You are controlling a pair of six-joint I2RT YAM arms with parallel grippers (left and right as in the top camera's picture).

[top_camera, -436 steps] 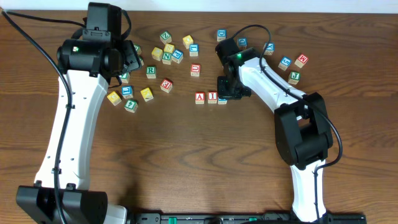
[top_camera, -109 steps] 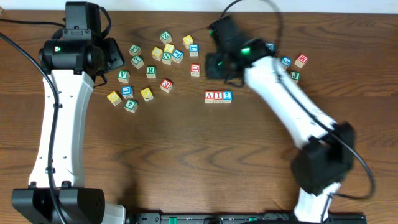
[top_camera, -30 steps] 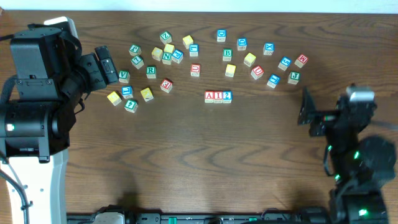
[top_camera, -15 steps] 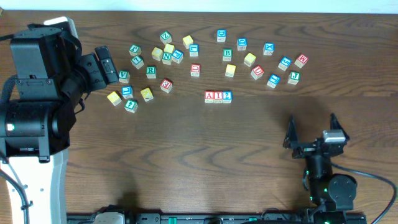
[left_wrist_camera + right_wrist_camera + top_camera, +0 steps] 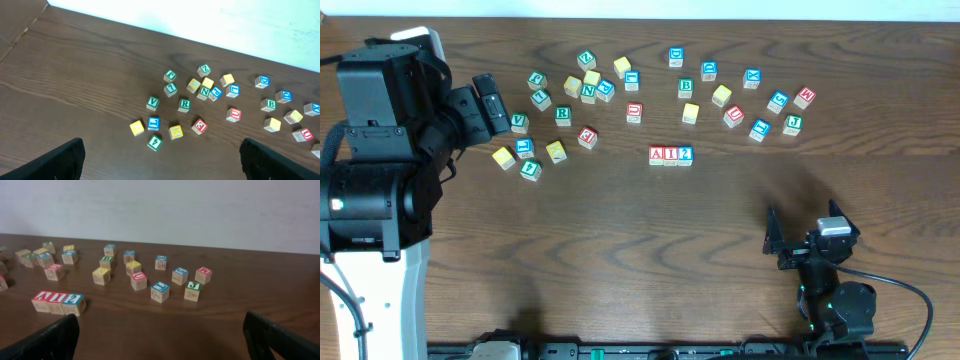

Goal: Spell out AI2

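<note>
The desk (image 5: 620,250) is dark brown wood with a long, streaky grain. On it lie small pale wooden cubes with square coloured faces in red, blue, green and yellow. Three of them form a tight straight row near the middle. The A cube (image 5: 656,155) has a red face, the I cube (image 5: 671,155) is red too, and the 2 cube (image 5: 686,155) is blue. They sit side by side and touching, reading left to right in the overhead view.

The loose cubes (image 5: 563,115) are scattered in two groups behind the row, one to its left and one to its right, and all of them stand apart from it. In the right wrist view a plain pale wall (image 5: 200,210) rises behind the desk.

The left end effector (image 5: 495,102) is black and hard-edged. It hangs over the left group with its fingers spread wide and nothing between them. The right end effector (image 5: 803,225) is also spread and empty, low at the near edge of the desk and well apart from the row.

Half a second ago the right end effector stood slightly further right. A second ago it was higher up along the right side. The left arm and the three-cube row have not shifted.
</note>
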